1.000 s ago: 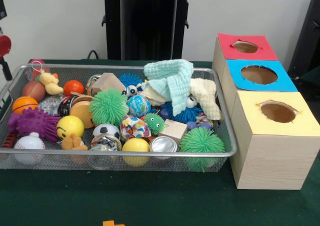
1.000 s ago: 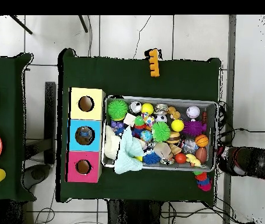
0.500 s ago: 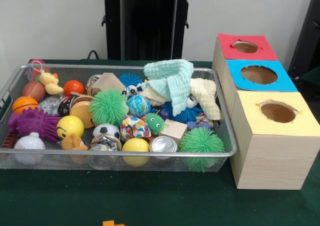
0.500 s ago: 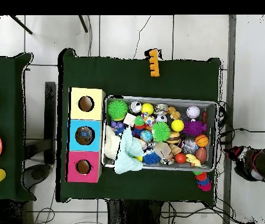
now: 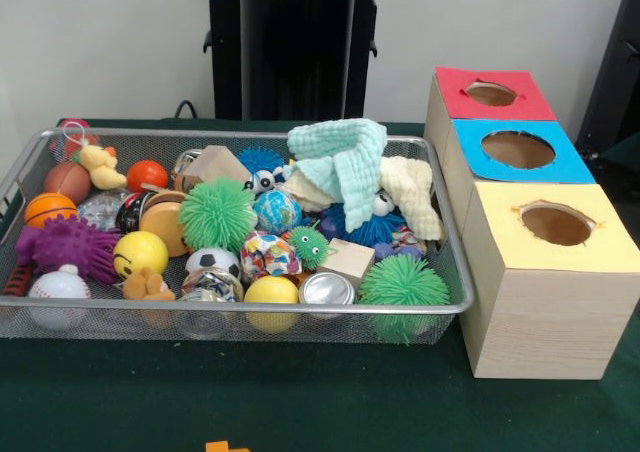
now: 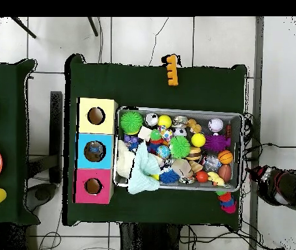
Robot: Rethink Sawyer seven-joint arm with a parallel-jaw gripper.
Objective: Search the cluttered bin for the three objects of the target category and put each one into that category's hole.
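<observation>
Bin (image 5: 300, 317) full of toys on green table (image 5: 300, 402), left of three boxes (image 5: 540, 272) with red, blue, yellow holed tops. Mint cloth (image 5: 345, 157) drapes over pile, near right end. Gripper outside front view; state unknown. It shows at overhead right edge (image 6: 283, 185).

1 wire bin (image 5: 452, 272), 3 holed boxes (image 5: 540, 302), 2 cloths (image 5: 345, 162).

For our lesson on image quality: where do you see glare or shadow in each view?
Front view: a bright highlight on the silver can, and soft shadow under the mesh bin on the green cloth. Overhead view: even light, with the box holes dark.
</observation>
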